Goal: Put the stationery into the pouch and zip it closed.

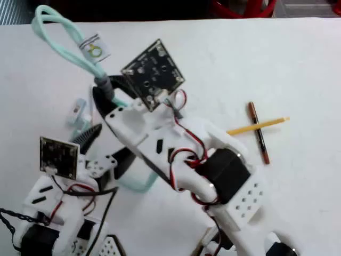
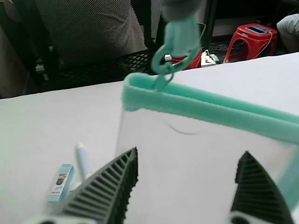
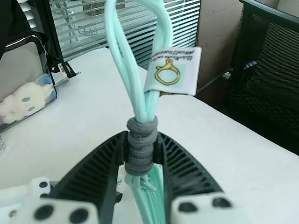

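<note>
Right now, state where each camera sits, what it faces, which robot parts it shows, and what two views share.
High view: fixed above the white table, looking down; left arm and right arm show.
Left wrist view: on the left arm, facing the clear plastic pouch with a mint-green edge; its open left gripper shows.
Right wrist view: on the right arm, facing the mint-green cord loop; the right gripper is shut on its grey wrapping.
Shared: high and right wrist views both show that loop.
</note>
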Motion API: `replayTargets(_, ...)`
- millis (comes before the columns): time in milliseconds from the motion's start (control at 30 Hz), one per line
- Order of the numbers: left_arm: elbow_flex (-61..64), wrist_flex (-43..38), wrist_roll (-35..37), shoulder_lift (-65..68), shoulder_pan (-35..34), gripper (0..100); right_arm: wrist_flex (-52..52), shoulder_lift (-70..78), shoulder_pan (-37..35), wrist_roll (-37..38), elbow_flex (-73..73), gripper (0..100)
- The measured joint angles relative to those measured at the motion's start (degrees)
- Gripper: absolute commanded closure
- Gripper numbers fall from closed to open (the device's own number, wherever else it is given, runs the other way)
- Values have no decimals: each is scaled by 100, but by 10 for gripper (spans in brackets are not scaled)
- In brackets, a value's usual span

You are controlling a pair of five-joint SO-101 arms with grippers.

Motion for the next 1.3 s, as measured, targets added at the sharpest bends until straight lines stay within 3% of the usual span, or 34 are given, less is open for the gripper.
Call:
replayTargets(133, -35, 343, -571, -747, -105, 671, 290, -273, 26, -18, 0, 981)
replayTargets(300, -905, 1407, -1398, -905, -105, 671, 466, -448, 352, -18, 0, 981)
replayTargets(500, -1108, 1582, -2567, -905, -97, 671, 835, -457, 211, -18, 0, 981)
replayTargets(667, -1108, 1609, -3156, -905, -123, 671, 1284, -457, -237, 958, 0, 981)
replayTargets(767, -1108, 1618, -3270, -905, -141, 671, 1512, -466, -695, 1451, -18, 981)
replayTargets(967, -1327, 1626, -3314, -905, -273, 671, 2171, -466, -1055, 1565, -914, 981)
replayTargets(1100, -1626, 1626, -3314, -905, -571, 671, 2884, -475, -1108, 1565, -1732, 981)
replayTargets(1300, -1732, 1890, -3314, -905, -413, 671, 3508, -475, -1108, 1600, -2224, 981)
